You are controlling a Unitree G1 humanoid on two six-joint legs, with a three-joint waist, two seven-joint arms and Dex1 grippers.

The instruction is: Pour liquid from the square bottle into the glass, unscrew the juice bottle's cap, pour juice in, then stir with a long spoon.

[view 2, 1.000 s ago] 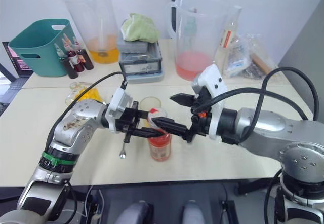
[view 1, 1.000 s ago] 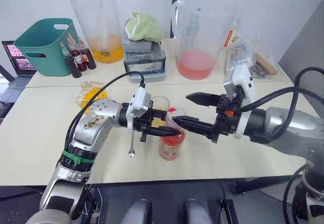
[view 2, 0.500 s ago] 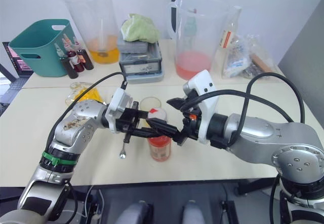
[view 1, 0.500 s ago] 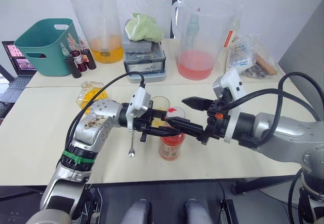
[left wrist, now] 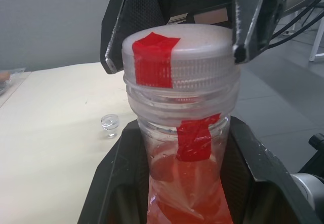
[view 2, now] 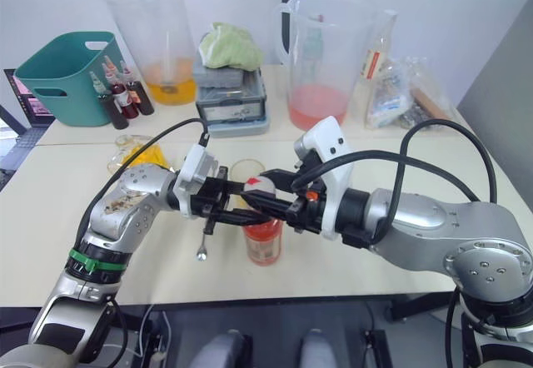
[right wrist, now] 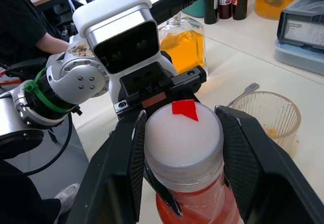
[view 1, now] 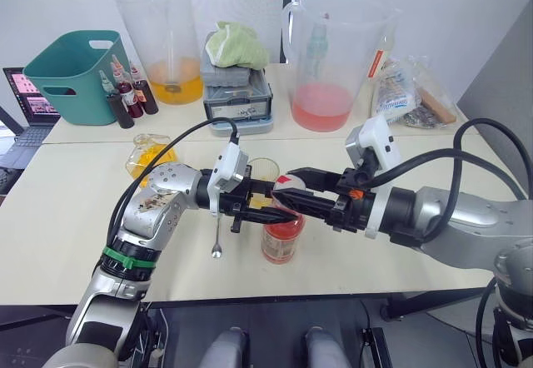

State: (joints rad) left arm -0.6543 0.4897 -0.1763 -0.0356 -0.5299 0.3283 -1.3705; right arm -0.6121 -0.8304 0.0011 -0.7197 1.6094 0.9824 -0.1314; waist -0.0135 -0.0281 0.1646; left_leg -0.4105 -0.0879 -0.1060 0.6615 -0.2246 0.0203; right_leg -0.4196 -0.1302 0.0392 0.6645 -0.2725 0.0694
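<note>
Cap [right wrist: 183,138]: white plastic, matt pebbled top, ribbed skirt, glossy red tape patch. Juice bottle [left wrist: 185,183]: clear glossy plastic. Right gripper [right wrist: 183,148] fingers [right wrist: 242,148]: black matt plastic, finely textured. Glass [right wrist: 268,113]: vertically ribbed, clear. Square bottle [right wrist: 185,44]: glossy faceted glass. Table [view 1: 67,210]: smooth matt cream. Long spoon [view 1: 216,239]: shiny metal.
</note>
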